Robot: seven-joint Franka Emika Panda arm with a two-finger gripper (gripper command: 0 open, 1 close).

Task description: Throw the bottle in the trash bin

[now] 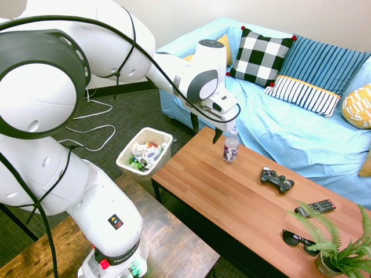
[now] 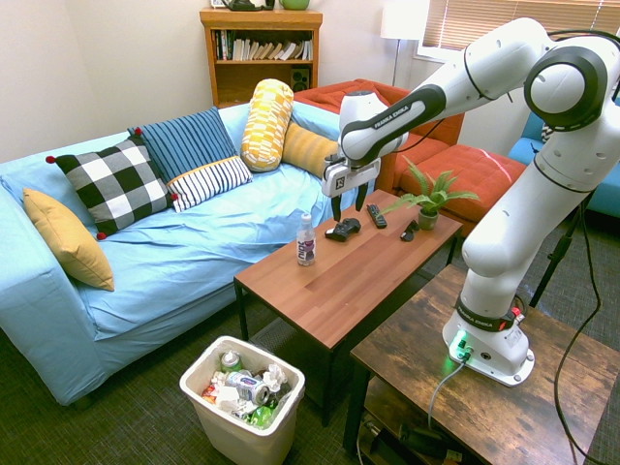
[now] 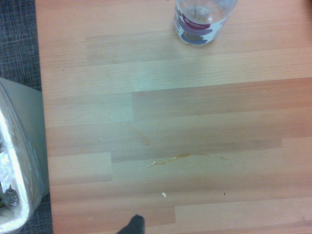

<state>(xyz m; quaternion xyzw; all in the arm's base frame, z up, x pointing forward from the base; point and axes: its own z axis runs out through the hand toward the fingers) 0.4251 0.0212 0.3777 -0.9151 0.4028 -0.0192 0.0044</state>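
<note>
The bottle (image 1: 231, 146) (image 2: 306, 240) (image 3: 201, 22), clear with a white cap and a purple-and-white label, stands upright on the wooden coffee table (image 1: 232, 202) (image 2: 339, 281), near its sofa-side edge. My gripper (image 1: 206, 132) (image 2: 348, 202) hangs open above the table, a short way from the bottle and higher than its cap, holding nothing. The white trash bin (image 1: 126, 155) (image 2: 197, 372) (image 3: 29, 117) sits on the carpet off the table's end, with cans and colourful litter inside.
On the table beyond the bottle lie a black game controller (image 1: 276, 179) (image 2: 342, 229), a remote (image 1: 315, 207) (image 2: 376, 216), sunglasses (image 1: 298, 240) and a potted fern (image 1: 339, 246) (image 2: 427, 199). A blue sofa (image 1: 290, 127) (image 2: 174, 262) with cushions runs along the table's far side.
</note>
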